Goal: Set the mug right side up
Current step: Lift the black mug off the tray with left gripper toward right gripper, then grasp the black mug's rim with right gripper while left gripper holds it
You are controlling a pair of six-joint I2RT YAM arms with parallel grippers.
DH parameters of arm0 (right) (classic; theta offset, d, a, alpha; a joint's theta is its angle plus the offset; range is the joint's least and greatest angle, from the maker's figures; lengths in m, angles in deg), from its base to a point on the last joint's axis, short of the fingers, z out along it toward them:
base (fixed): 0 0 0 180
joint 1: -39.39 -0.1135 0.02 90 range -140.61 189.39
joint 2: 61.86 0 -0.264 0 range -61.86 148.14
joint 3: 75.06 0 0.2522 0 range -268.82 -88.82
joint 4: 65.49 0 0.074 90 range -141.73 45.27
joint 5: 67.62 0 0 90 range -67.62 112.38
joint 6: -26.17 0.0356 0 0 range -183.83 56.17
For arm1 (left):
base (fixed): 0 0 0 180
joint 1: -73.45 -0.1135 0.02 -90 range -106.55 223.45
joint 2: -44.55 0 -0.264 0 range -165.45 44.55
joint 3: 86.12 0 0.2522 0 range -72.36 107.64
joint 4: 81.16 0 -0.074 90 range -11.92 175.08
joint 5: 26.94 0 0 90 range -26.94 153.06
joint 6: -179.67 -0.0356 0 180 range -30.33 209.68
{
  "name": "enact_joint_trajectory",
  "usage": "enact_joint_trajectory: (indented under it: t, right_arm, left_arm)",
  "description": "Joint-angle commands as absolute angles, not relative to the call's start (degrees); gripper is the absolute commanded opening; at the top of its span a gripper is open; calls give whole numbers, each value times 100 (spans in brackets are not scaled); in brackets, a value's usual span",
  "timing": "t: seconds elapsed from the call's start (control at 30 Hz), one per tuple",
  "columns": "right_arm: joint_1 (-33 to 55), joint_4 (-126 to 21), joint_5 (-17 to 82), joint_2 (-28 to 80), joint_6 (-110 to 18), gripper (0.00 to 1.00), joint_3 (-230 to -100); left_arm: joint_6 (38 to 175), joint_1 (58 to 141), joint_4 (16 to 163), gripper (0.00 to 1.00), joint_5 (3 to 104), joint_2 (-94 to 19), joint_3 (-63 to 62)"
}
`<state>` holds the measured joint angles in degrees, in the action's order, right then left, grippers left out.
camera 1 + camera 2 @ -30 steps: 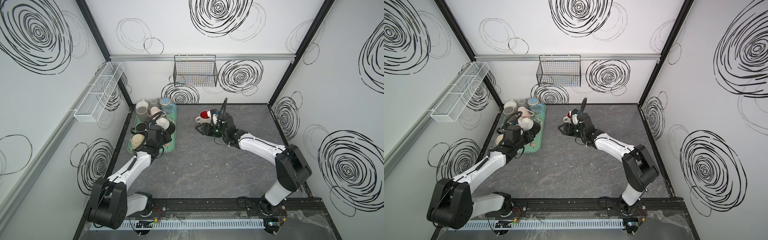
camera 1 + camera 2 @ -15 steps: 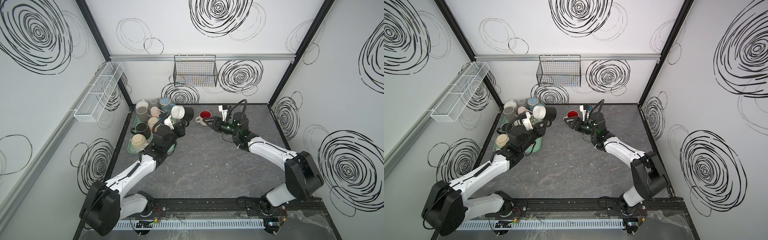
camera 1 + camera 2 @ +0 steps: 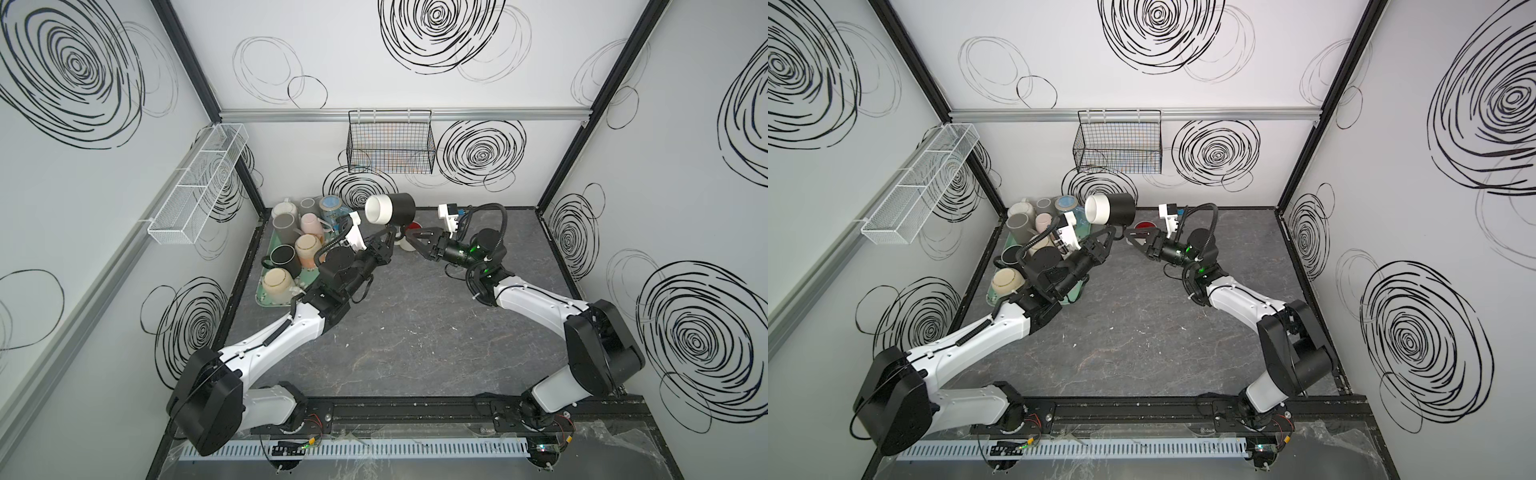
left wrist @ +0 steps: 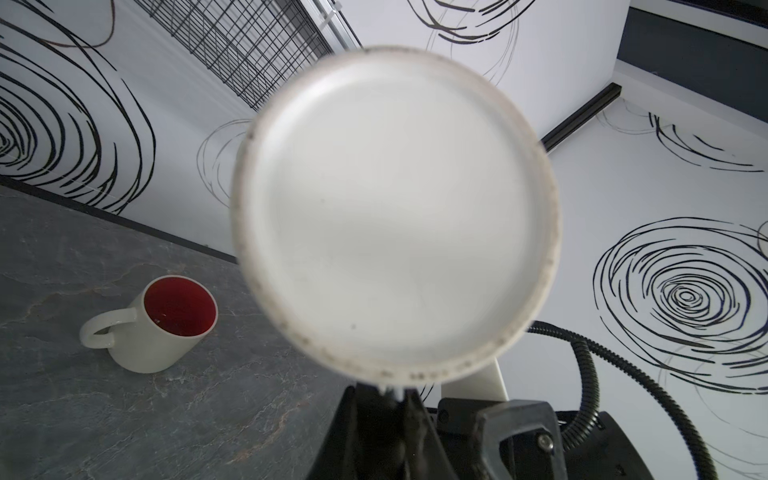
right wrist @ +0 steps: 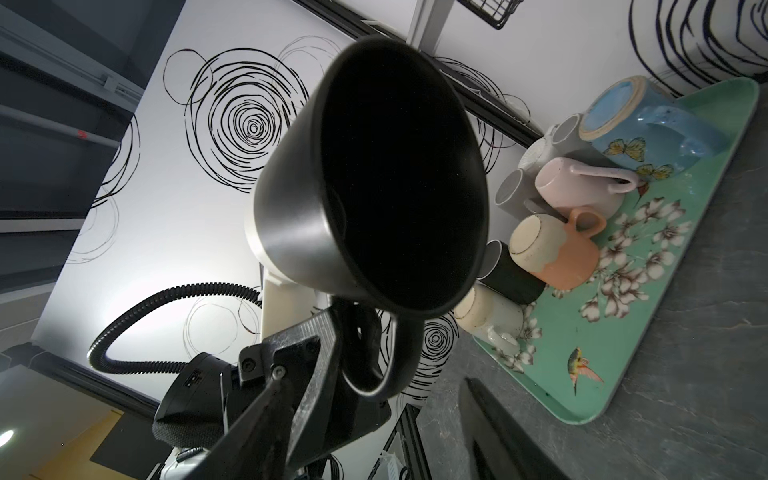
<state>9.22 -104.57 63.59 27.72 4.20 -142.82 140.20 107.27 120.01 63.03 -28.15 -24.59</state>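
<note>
L gripper (image 3: 390, 233): clamping on handle of black mug (image 3: 390, 209), carrying it in air btwn tray side and R arm.
Mug position: hanging just above L jaws, clear of tabletop (image 3: 395, 332), near back wall; handle sitting on lower side, in the grip.
Mug long axis: lying approx horizontal, running left-right across both top views; neither upright nor inverted.
Mug pointing: white base facing L arm, black mug (image 4: 395, 216) filling L wrist view base-on; dark mouth facing R arm, R wrist cam looking straight into black mug (image 5: 399, 174).
R gripper (image 3: 409, 240): jaws standing partly apart, holding nothing; tips sitting just below mouth end, close to L gripper's tips, not touching mug as far as I'm seeing.
Nearer arm: L is already gripping; R is lining up roughly along mug axis at mouth side.
Key relation (judgement): mouth is needing approx a quarter turn upward; L wrist rolling or R taking the body, can't tell which.
Red-lined mug (image 4: 158, 328): standing upright on table just behind/under the grippers; risking a knock at set-down.
Tray (image 5: 706, 216): sitting at L side w/ other mugs, several base-up; nothing touching it.
</note>
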Motion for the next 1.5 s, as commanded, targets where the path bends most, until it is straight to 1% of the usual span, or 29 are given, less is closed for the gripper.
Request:
enact_joint_trajectory:
  t: [0.0,0.17,0.27,0.4,0.47,0.57,0.6,0.67,0.73,0.83,0.9,1.0,1.1,1.17,1.27,1.37,1.47]
  right_arm:
    - [954,-10864,6575,2909,585,61,-14567]
    - [998,-11074,6665,3086,742,51,-14714]
    - [1071,-11475,6679,3222,1042,43,-14751]
    - [1156,-12265,6693,3421,1440,29,-14738]
    - [1197,-12437,6798,3526,1518,21,-14798]
    - [1296,-12902,6907,3663,1623,3,-14779]
    - [1322,-12961,6922,3666,1582,0,-14747]
    - [1389,-12805,6961,3597,1310,0,-14676]
    - [1452,-12230,7005,3396,779,0,-14630]
    - [1521,-10679,7019,2932,-543,0,-14735]
    - [1538,-9600,6942,2637,-1414,0,-14912]
    - [1620,-8694,6764,2306,-2307,0,-15072]
    - [1897,-8493,6661,2109,-2525,0,-15055]
    - [2101,-8473,6662,2018,-2653,0,-15019]
    - [2425,-8164,6564,1824,-3287,0,-14992]
    - [2792,-6778,6172,1615,-4496,0,-15332]
    - [3076,-5190,5405,1556,-6063,0,-15840]
  left_arm:
    - [14104,10834,13112,0,6211,-2813,-2044]
    - [14169,10929,13223,0,6100,-2842,-1998]
    - [14207,10965,13265,0,6055,-2831,-1989]
    - [14300,10992,13350,0,5978,-2848,-2008]
    - [14323,11001,13317,0,5910,-2881,-2007]
    - [14394,10976,13218,0,5708,-2935,-2054]
    - [14413,10953,13184,0,5652,-2945,-2083]
    - [14466,10910,13142,0,5512,-2973,-2142]
    - [14485,10863,13090,1,5358,-2988,-2164]
    - [14433,10796,12967,18,5098,-3021,-2123]
    - [14424,10744,12945,26,4936,-3035,-2104]
    - [14397,10655,12955,34,4782,-3017,-2112]
    - [14360,10554,12966,40,4628,-3020,-2097]
    - [14324,10485,12942,43,4469,-3045,-2063]
    - [14248,10374,12814,46,4280,-3052,-2042]
    - [14136,10234,12624,47,4147,-3028,-2089]
    - [14002,10019,12215,47,4088,-3034,-2136]
